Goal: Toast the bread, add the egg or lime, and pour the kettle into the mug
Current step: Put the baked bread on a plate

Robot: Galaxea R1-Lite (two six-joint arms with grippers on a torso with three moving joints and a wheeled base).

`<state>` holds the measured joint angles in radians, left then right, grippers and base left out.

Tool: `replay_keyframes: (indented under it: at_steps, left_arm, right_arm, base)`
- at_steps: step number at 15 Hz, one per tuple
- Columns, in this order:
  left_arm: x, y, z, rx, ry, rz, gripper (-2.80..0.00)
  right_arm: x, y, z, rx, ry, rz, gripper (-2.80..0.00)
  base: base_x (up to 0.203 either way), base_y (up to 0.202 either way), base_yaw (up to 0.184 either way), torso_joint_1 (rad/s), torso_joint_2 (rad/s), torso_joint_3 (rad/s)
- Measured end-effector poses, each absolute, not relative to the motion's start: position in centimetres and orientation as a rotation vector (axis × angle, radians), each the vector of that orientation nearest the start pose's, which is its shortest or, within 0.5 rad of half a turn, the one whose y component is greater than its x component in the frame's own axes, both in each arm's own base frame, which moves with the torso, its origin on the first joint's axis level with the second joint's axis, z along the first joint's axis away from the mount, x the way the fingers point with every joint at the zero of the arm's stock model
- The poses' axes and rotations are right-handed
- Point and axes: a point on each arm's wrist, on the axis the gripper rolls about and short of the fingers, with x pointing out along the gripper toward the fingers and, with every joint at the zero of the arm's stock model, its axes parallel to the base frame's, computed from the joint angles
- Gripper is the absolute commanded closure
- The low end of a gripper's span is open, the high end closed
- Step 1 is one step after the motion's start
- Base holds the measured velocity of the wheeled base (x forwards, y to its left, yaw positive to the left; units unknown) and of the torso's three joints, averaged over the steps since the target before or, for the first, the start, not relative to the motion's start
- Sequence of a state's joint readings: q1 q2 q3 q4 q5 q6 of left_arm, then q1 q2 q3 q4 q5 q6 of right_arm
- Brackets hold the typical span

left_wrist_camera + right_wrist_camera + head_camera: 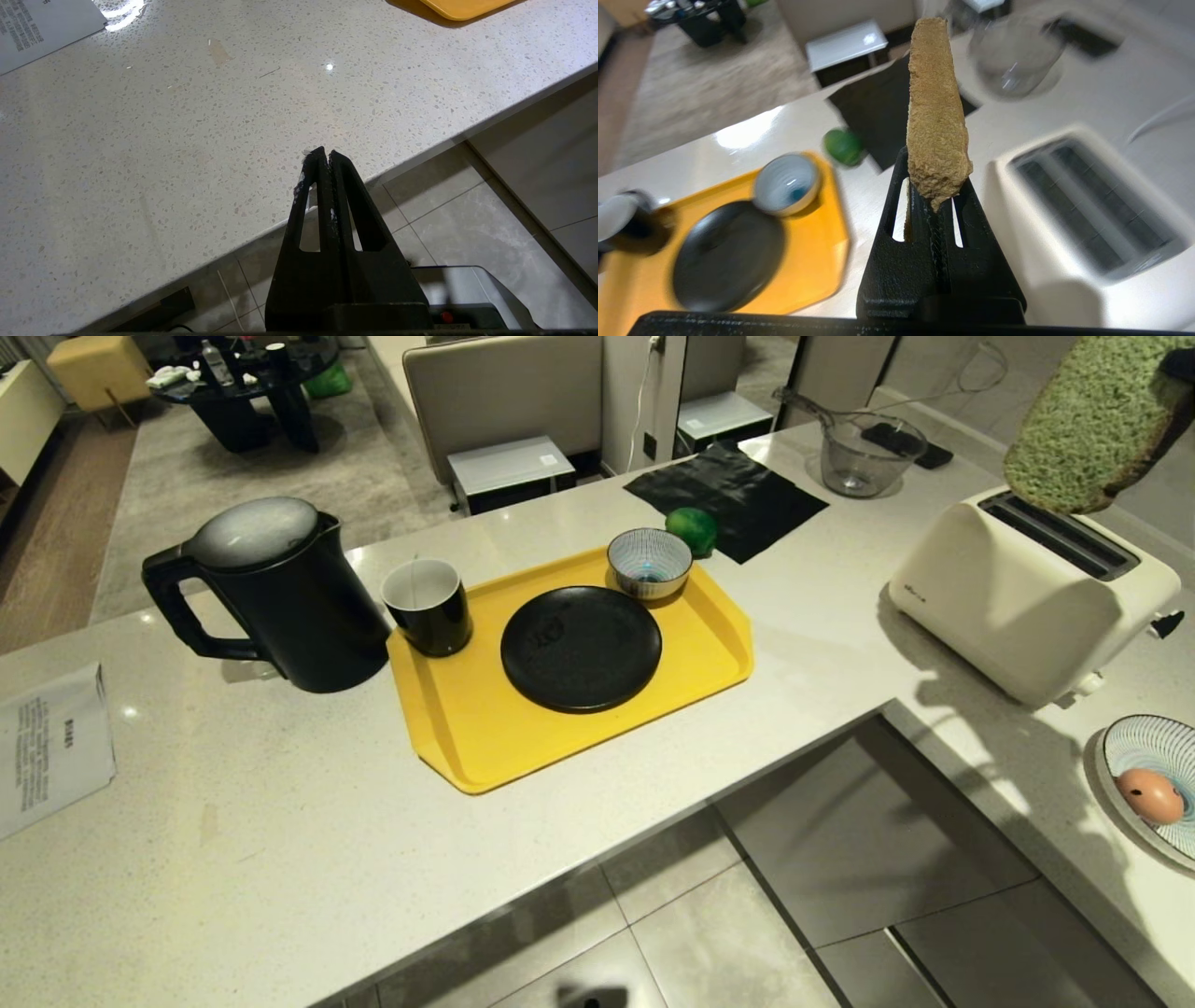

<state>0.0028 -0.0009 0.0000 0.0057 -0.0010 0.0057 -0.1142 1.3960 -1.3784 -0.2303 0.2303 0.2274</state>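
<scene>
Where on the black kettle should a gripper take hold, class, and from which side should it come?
Grip the kettle by its big loop handle, probably coming from the robot's left. The handle juts out on that side, away from the mug and yellow tray, and the body looks too wide to clamp.

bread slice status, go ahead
Right gripper shut on pale green spongy bread slice, held above the cream two-slot toaster. Left gripper shut, empty, at the speckled counter's edge. Slots look clear.
</scene>
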Motion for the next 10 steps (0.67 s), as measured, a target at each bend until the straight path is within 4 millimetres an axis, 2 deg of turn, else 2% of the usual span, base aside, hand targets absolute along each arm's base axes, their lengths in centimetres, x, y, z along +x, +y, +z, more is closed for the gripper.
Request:
replay_keyframes:
  at_steps: [5,10]
  left_arm:
    - [-2.3,0.0,7.5,0.006,0.005,0.001,0.0]
    - [-2.3,0.0,7.5,0.006,0.005,0.001,0.0]
  right_arm:
    - [19.2,2.2,36.8,0.325,-0.023,0.283,0.0]
    - [18.2,2.8,35.4,0.344,0.041,0.311,0.0]
  base:
    - [0.0,0.0,0.0,0.0,0.0,0.0]
    - [0.0,0.0,0.0,0.0,0.0,0.0]
